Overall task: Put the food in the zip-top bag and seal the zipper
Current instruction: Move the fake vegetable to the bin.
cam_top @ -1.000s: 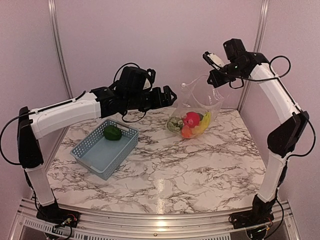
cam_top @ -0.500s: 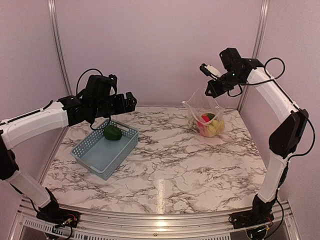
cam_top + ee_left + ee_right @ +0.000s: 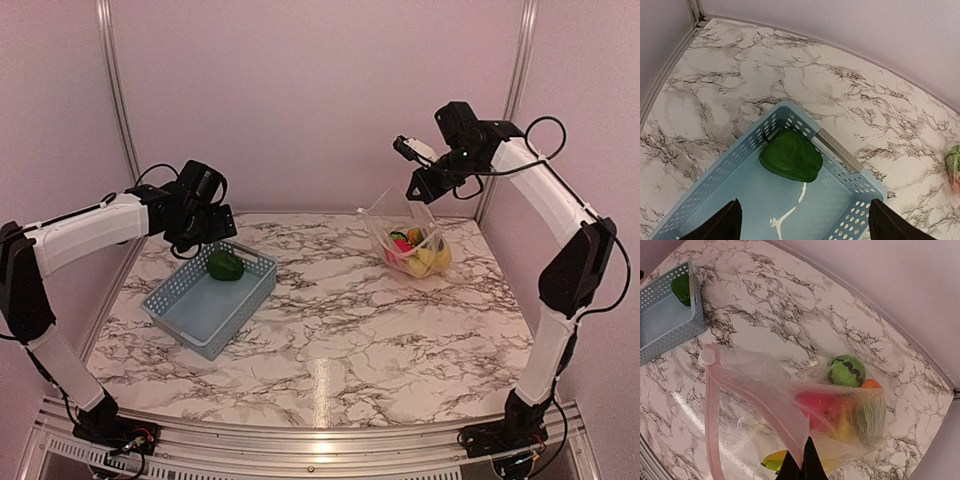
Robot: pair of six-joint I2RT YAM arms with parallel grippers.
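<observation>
Right gripper is clamped shut on the top edge of the bag, holding it up at the far right of the desk. My read on why: lifting one edge lets the fruit slide to the low end and keeps the mouth slack and facing the left arm. The loaded end looks like it rests on the desk, but I can't confirm contact.

In the bag per the right wrist view: melon, apple, orange, banana, plus more I can't separate through the crinkled plastic.

Zipper is the pink strip running down from the rounded tab at the corner. The two sides look apart, so it's unsealed. That makes sense with food outstanding.

Left gripper is wide open with nothing between the fingers, hovering above the basket at the left of the desk. One green piece sits at the basket's far end, near the wall, and is not yet bagged. It lies ahead of the fingers, not between them.

Judgement:
- Current step is the pick of the last piece. Sealing comes after.
- The gripper needs to move forward and drop. The basket wall leaves little room on the far side.
- The piece is glossy and rounded, so there's a slip risk on closing.
- The right arm's pinch on thin film is small, and a hard drop-in could tug it loose.
</observation>
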